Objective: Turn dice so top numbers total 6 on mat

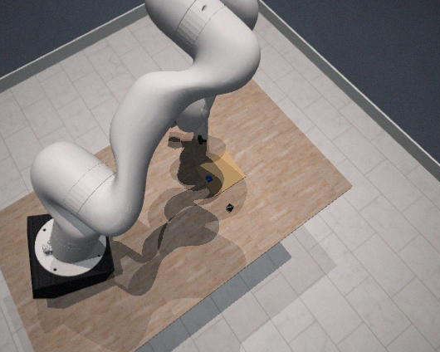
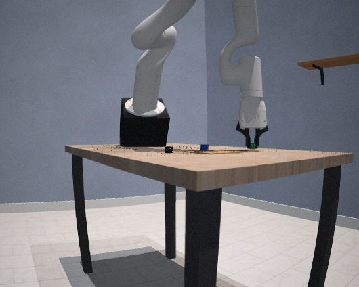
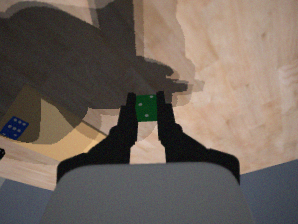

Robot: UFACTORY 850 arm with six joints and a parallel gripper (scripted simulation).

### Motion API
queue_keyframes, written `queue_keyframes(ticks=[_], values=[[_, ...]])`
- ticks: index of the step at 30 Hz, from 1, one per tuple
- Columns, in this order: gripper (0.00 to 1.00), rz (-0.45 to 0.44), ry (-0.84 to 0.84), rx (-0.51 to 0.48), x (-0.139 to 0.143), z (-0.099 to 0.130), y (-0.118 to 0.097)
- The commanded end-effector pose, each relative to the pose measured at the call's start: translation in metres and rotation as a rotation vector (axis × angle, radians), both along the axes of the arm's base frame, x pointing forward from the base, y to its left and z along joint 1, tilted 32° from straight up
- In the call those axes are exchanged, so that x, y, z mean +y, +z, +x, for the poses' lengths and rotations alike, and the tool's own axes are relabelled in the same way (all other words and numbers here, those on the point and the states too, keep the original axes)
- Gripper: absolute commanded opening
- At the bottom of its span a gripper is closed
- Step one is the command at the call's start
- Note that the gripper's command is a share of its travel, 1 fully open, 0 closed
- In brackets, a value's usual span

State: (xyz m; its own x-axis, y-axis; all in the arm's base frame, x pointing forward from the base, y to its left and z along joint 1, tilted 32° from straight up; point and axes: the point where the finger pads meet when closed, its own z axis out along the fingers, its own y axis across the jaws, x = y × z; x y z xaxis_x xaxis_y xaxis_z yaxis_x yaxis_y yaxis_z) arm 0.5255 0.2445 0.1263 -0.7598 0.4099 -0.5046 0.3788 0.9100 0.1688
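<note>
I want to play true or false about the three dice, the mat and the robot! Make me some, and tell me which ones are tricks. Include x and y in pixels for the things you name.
1. The blue die point(image 1: 208, 178) point(image 2: 204, 147) point(image 3: 14, 127) is on the yellow mat point(image 1: 235, 170) point(image 2: 212, 152) point(image 3: 65, 136). True.
2. The jaws are holding the black die point(image 1: 229, 207) point(image 2: 169, 149) point(image 3: 1, 153). False: they are shut on the green die point(image 2: 252, 146) point(image 3: 146, 108).
3. The black die sits on the wooden table point(image 1: 276, 137) point(image 2: 225, 164) point(image 3: 225, 75), off the mat. True.
4. All three dice are on the mat. False: only the blue one is.
5. The green die is between the two jaws. True.
</note>
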Motion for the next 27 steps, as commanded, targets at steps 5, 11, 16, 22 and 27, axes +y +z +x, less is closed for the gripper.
queue_keyframes(ticks=[5,11,16,22,27], values=[[0.15,0.0,0.0,0.0,0.003,-0.024,0.04],[0.15,0.0,0.0,0.0,0.006,-0.044,0.071],[0.15,0.0,0.0,0.0,0.006,-0.048,0.077],[0.15,0.0,0.0,0.0,0.006,-0.048,0.078],[0.15,-0.011,0.018,0.0,0.0,-0.047,0.079]])
